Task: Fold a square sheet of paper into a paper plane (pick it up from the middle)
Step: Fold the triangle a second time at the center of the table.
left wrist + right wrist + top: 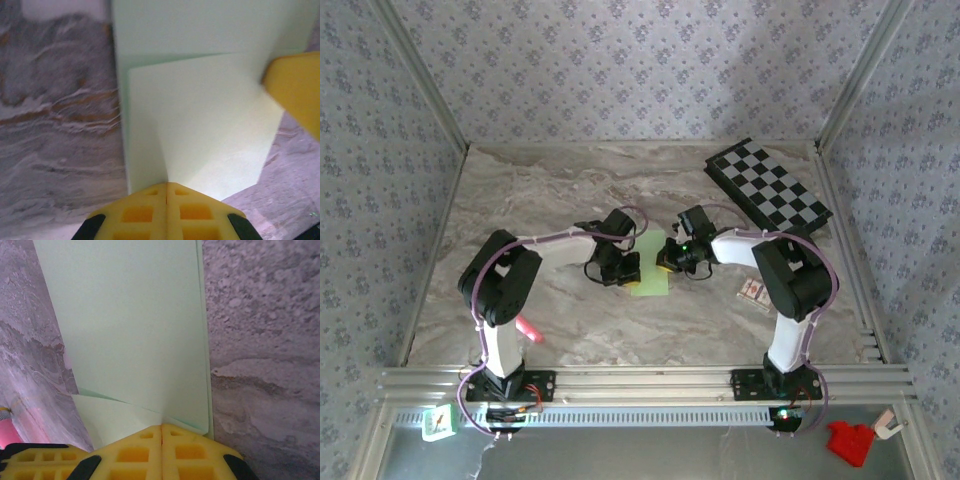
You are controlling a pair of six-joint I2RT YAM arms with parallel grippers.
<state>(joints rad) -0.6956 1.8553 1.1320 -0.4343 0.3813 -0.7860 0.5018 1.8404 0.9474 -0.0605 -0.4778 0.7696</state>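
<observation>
Pale green on marble: looking at the square sheet of paper (651,280) lying flat mid-bench (550,190), between the two arms. Seeing it partly folded, one flap doubled over the layer beneath, the flap's edge running across the sheet in the left wrist view.

Reading the left end effector (627,270) as fully closed: yellow fingers (142,214) meeting along one seam, tips sitting at the near edge of the folded flap. Reading the right end effector (667,261) as closed too: fingers (135,454) pressed together, tips resting on the sheet beside a turned-over corner. Not managing to tell whether either is nipping paper or just pressing down on it.

Catching one yellow finger (295,95) of the right arm touching the flap's far corner in the left wrist view.

Also spotting a chequered board (770,185) at the far right of the bench, well apart from the sheet, and a pink marker (528,329) lying near the left arm.
</observation>
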